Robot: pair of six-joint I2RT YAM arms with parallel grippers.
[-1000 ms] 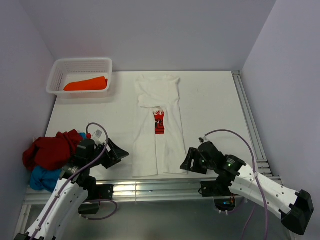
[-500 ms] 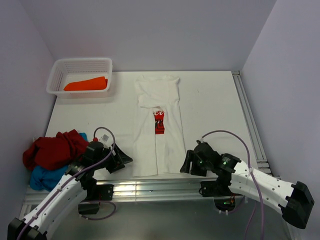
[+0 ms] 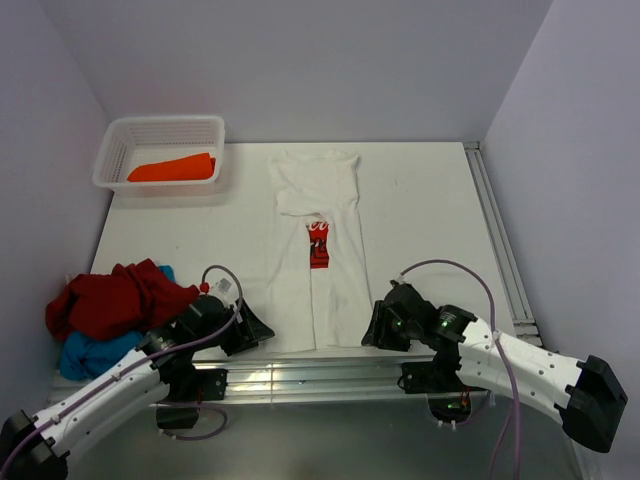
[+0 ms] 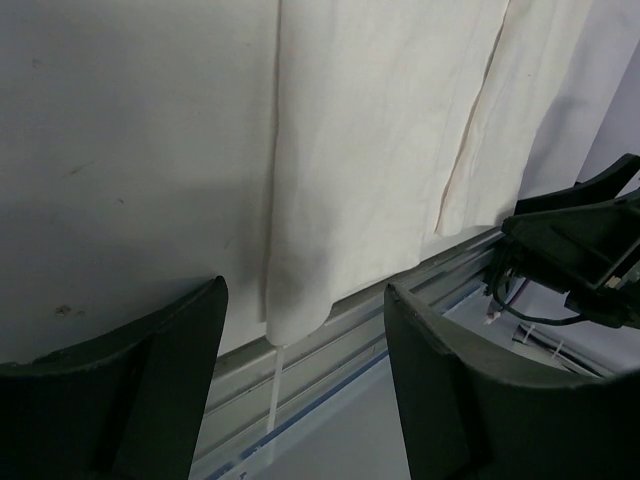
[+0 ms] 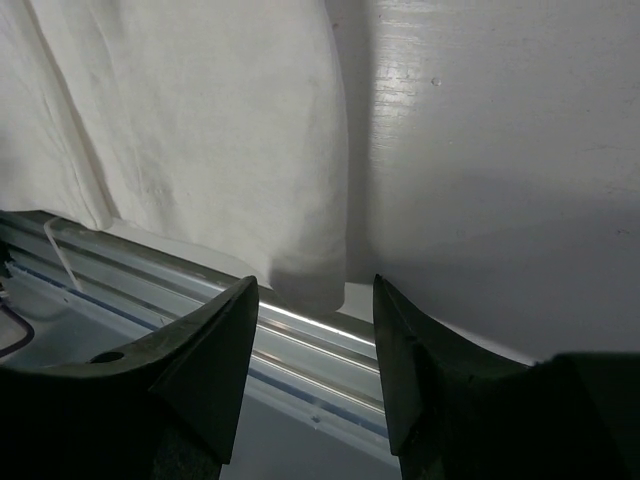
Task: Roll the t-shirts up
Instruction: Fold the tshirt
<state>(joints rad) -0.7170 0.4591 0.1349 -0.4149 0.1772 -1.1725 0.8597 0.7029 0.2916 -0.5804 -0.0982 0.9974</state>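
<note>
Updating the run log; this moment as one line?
white t-shirt: flat, folded narrow | left end effector: open around near-left hem corner | right end effector: open around near-right hem corner

We see a lab test cell, bare lilac walls boxing a white counter, aluminium rail frame in front

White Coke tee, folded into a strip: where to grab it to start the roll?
Likely the near hem, at its corners: left hand on the left corner, right hand on the right corner. Approach from the near side: the tee lies flat as a long strip, hem end nearest.
</note>
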